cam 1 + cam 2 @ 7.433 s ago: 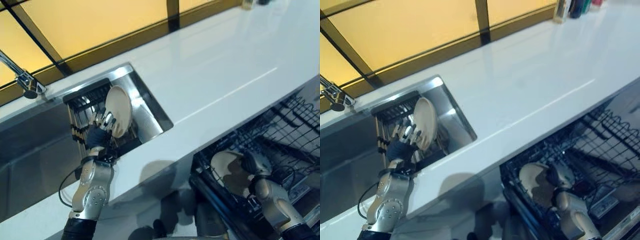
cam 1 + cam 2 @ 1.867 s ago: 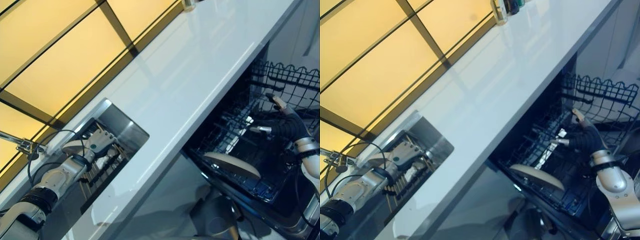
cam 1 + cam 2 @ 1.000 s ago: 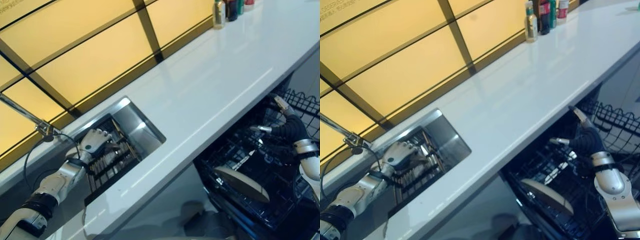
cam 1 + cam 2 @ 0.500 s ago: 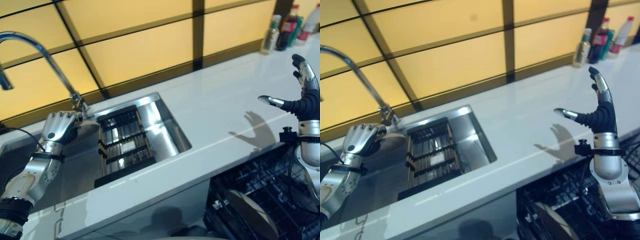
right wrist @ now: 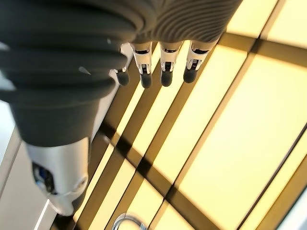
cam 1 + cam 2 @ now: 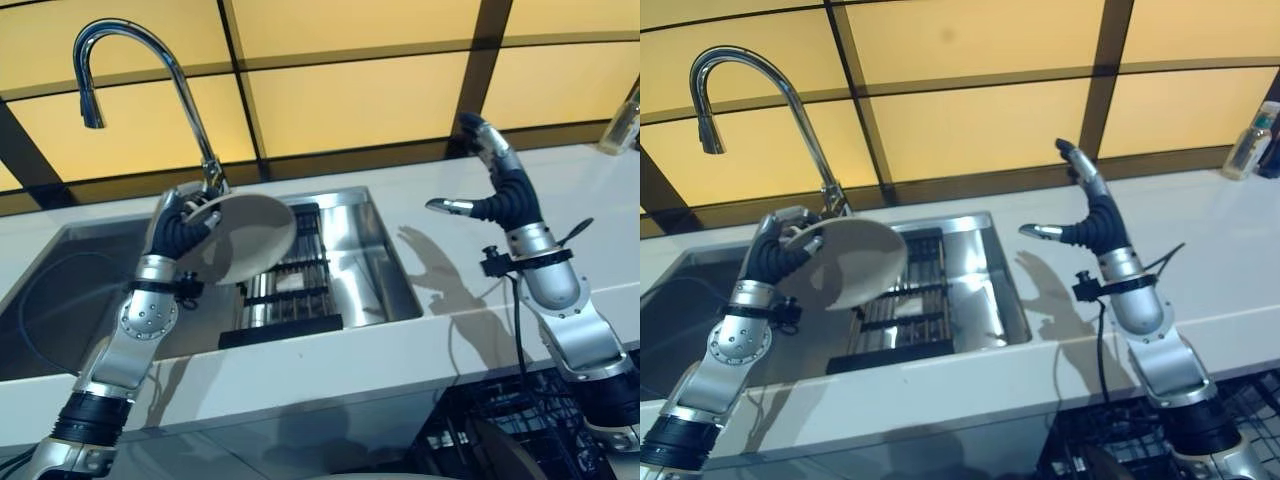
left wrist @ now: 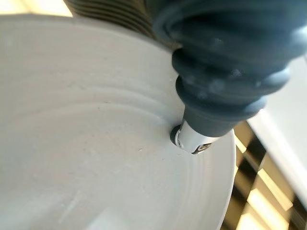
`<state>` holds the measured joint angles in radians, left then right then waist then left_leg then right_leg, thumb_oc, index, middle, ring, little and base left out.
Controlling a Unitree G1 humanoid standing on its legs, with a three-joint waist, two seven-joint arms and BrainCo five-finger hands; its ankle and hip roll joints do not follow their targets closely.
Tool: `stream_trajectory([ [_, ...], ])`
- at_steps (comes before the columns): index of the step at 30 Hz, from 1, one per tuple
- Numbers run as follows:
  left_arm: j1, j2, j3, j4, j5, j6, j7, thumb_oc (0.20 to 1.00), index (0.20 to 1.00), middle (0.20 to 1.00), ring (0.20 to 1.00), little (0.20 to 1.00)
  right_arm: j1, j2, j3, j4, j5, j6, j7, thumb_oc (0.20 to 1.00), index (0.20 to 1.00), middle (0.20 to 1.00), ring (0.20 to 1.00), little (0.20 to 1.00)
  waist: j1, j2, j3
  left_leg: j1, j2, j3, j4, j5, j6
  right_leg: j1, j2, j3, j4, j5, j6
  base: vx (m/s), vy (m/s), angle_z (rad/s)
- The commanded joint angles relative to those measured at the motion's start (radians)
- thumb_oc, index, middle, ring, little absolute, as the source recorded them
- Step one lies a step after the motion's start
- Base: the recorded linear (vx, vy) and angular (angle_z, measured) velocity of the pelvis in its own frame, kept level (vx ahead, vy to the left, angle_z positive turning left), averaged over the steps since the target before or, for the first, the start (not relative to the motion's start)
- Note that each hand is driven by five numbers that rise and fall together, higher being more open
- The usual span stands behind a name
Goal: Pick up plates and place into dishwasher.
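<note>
A beige plate (image 6: 245, 248) hangs tilted above the sink (image 6: 60, 290), beside the faucet. My left hand (image 6: 178, 228) is shut on its left rim, and the thumb (image 7: 195, 139) presses the plate's face (image 7: 86, 143) in the left wrist view. My right hand (image 6: 497, 190) is raised over the white counter (image 6: 600, 200), right of the sink. Its fingers (image 5: 165, 67) are straight and hold nothing. Another plate (image 6: 512, 455) stands in the dishwasher's dark wire rack (image 6: 560, 400) at the lower right.
A tall chrome faucet (image 6: 150, 60) arches behind the sink. A black drying rack (image 6: 295, 290) lies in the sink's right part. A bottle (image 6: 1248, 140) stands at the counter's far right, against the yellow panelled wall. The counter's front edge runs over the open dishwasher.
The whole view has swung left and levelled out. My left hand has lifted the plate from low beside the faucet up over the sink. The right hand has opened and risen.
</note>
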<state>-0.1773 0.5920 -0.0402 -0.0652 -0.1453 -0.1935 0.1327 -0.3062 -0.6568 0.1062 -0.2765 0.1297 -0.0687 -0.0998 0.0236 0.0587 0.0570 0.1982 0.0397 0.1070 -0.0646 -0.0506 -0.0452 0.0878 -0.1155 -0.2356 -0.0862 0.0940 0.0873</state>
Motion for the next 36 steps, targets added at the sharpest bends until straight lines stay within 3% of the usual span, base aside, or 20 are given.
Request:
stream_trajectory([
  [1,-0.109,-0.023,-0.027,-0.078,-0.270,-0.006,-0.112,0.200,0.200,0.200,0.200,0.200,-0.126,0.034,0.057,-0.043,0.049,-0.008,0.054,1.000,1.000,1.000,1.000,1.000,0.027,-0.063,-0.036,-0.047,-0.036,0.016,0.041,-0.074,0.024,0.019,0.016,-0.007,0.020,-0.117,0.021,-0.05,-0.012,0.03],
  [4,-0.110,-0.087,-0.068,-0.110,-0.395,-0.026,-0.159,0.200,0.200,0.200,0.200,0.200,-0.135,0.058,0.090,-0.044,0.083,-0.004,0.101,1.000,1.000,1.000,1.000,1.000,0.030,-0.068,-0.037,-0.047,-0.037,0.010,0.037,-0.071,0.024,0.020,0.016,-0.011,0.019,-0.116,0.020,-0.05,-0.012,0.04],
  [7,-0.116,-0.138,-0.109,-0.138,-0.428,-0.037,-0.167,0.200,0.200,0.200,0.200,0.200,-0.148,0.075,0.125,-0.049,0.101,0.007,0.112,1.000,1.000,1.000,1.000,1.000,0.032,-0.075,-0.037,-0.047,-0.037,0.008,0.032,-0.069,0.025,0.021,0.017,-0.011,0.017,-0.114,0.020,-0.05,-0.015,0.04],
  [13,-0.123,-0.147,-0.144,-0.160,-0.371,-0.022,-0.159,0.200,0.200,0.200,0.200,0.200,-0.167,0.075,0.155,-0.032,0.106,0.023,0.113,1.000,1.000,1.000,1.000,1.000,0.038,-0.082,-0.037,-0.049,-0.047,-0.005,0.034,-0.073,0.030,0.023,0.018,-0.003,0.007,-0.109,0.022,-0.05,-0.012,0.00],
  [15,-0.124,-0.135,-0.144,-0.155,-0.366,-0.013,-0.155,0.200,0.200,0.200,0.200,0.200,-0.162,0.073,0.156,-0.031,0.128,0.055,0.118,1.000,1.000,1.000,1.000,1.000,0.037,-0.081,-0.037,-0.050,-0.048,-0.003,0.036,-0.074,0.031,0.021,0.018,0.000,0.008,-0.108,0.023,-0.04,-0.001,0.00],
  [19,-0.109,-0.120,-0.122,-0.143,-0.376,-0.034,-0.154,0.200,0.200,0.200,0.200,0.200,-0.118,0.068,0.150,0.026,0.139,0.230,0.082,1.000,1.000,1.000,1.000,1.000,0.033,-0.082,-0.037,-0.049,-0.050,0.004,0.038,-0.073,0.033,0.018,0.017,0.005,0.005,-0.103,0.025,-0.04,0.011,0.00],
  [28,-0.103,-0.117,-0.115,-0.125,-0.313,-0.058,-0.121,0.200,0.200,0.200,0.200,0.200,-0.049,0.109,0.159,0.152,0.353,0.415,0.079,1.000,1.000,1.000,1.000,1.000,0.034,-0.093,-0.031,-0.050,-0.052,0.005,0.039,-0.069,0.034,0.019,0.015,0.003,0.001,-0.096,0.025,-0.01,0.002,0.00],
  [30,-0.100,-0.116,-0.114,-0.119,-0.308,-0.065,-0.117,0.200,0.200,0.200,0.200,0.200,-0.037,0.120,0.168,0.174,0.398,0.437,0.080,1.000,1.000,1.000,1.000,1.000,0.036,-0.097,-0.030,-0.048,-0.051,0.005,0.039,-0.068,0.033,0.022,0.016,0.000,0.001,-0.096,0.025,0.00,0.000,0.00],
  [36,-0.086,-0.131,-0.118,-0.111,-0.365,-0.063,-0.133,0.200,0.200,0.200,0.200,0.200,-0.042,0.153,0.193,0.213,0.465,0.417,0.094,1.000,1.000,1.000,1.000,1.000,0.051,-0.105,-0.027,-0.051,-0.052,-0.002,0.049,-0.070,0.033,0.027,0.016,-0.006,0.000,-0.096,0.020,0.00,0.000,0.00],
])
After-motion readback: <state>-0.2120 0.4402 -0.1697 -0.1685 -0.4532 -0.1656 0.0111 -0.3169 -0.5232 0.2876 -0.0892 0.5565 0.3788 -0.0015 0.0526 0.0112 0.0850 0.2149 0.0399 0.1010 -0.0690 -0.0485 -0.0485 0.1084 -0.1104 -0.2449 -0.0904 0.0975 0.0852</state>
